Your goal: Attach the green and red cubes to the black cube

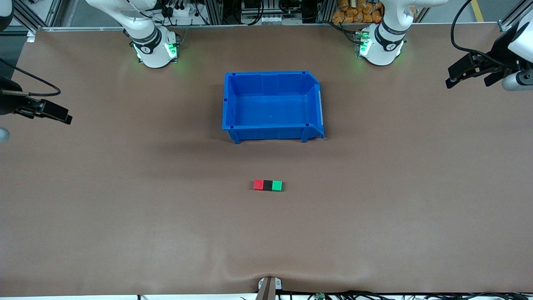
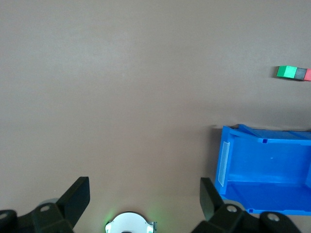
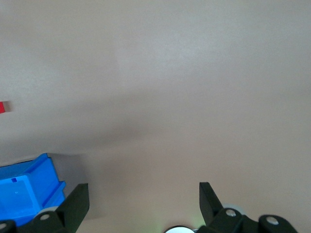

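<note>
The red cube, the black cube and the green cube lie touching in one row on the table, black in the middle, nearer to the front camera than the blue bin. The left wrist view shows the green cube, the black cube and a sliver of the red cube. The right wrist view shows only an edge of the red cube. My left gripper is open and empty, raised over the left arm's end of the table. My right gripper is open and empty over the right arm's end.
The blue bin stands empty mid-table between the cubes and the arm bases; it also shows in the left wrist view and the right wrist view. Brown table cloth surrounds the cubes.
</note>
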